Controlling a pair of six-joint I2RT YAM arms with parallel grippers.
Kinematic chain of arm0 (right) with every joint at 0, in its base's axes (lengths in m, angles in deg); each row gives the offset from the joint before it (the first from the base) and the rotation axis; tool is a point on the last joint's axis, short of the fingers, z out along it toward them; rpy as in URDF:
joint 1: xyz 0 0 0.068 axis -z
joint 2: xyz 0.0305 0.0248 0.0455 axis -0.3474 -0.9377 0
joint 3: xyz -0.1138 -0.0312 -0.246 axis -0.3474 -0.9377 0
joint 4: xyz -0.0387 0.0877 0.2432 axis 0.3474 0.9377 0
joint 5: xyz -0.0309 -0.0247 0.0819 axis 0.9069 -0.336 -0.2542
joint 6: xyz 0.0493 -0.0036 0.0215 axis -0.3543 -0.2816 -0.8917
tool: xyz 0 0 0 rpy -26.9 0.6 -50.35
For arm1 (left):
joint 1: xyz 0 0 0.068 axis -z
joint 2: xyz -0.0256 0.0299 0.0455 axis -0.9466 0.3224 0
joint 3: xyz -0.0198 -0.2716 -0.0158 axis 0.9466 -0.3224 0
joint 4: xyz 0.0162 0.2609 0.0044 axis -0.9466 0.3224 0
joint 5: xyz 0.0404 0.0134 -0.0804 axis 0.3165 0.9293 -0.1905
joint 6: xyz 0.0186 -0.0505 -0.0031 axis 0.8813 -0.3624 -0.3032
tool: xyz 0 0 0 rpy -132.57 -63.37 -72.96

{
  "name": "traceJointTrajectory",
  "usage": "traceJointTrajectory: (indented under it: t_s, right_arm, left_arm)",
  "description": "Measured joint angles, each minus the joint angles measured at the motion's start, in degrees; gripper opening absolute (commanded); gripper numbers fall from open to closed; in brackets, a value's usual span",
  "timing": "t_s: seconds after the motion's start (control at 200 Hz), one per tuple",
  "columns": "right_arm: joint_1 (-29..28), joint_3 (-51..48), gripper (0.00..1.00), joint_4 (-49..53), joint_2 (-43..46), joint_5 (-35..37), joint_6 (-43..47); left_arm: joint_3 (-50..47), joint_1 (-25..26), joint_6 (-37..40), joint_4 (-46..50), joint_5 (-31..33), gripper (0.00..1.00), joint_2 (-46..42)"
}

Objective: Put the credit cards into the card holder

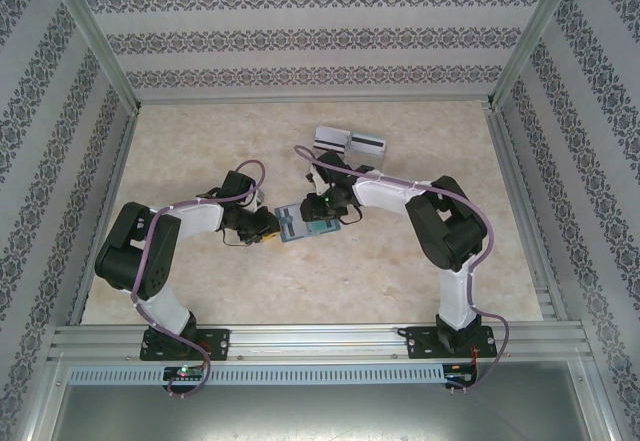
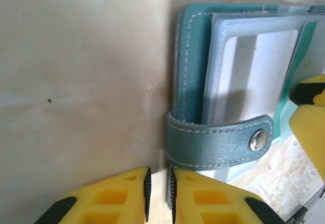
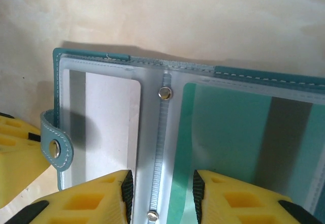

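The card holder [image 1: 305, 224], seemingly soft and floppy, lies open on the counter [image 1: 200, 281], left pincer [image 2: 159, 196] clamped on its strap-side edge, right pincer [image 3: 163, 196] apart astride its spine, while the thin, likely slick credit cards [image 1: 350, 142] beyond it probably want edge grips.

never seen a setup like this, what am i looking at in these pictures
Two robot arms are bolted to a table. The overhead picture looks down from behind them; the other two come from a camera on each wrist, and the yellow blocks are gripper fingers. An open teal card holder lies between the arms, a white card in one sleeve. Loose cards lie farther back. The left gripper is nearly closed at the holder's edge, grip unclear; the right gripper stands open astride its spine.
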Motion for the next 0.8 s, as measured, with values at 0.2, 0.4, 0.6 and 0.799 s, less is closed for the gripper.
traceJointTrajectory:
  t_s: [0.2,0.4,0.6,0.799]
  right_arm:
    - [0.33,0.0,0.41,0.44,2.19,-0.37,-0.02]
    - [2.97,-2.8,0.41,-1.36,7.41,-3.02,-0.46]
    - [8.48,-8.22,0.41,-3.72,8.24,-5.88,-2.12]
    - [9.29,-9.75,0.41,-4.81,8.13,-8.2,-3.32]
  left_arm:
    - [0.44,0.02,0.02,0.13,-0.02,0.2,0.15]
    - [3.67,0.24,0.55,0.98,0.0,0.21,0.37]
    - [8.61,0.26,1.68,3.56,0.24,0.25,0.26]
    - [12.0,0.26,2.01,4.09,0.17,0.27,0.35]
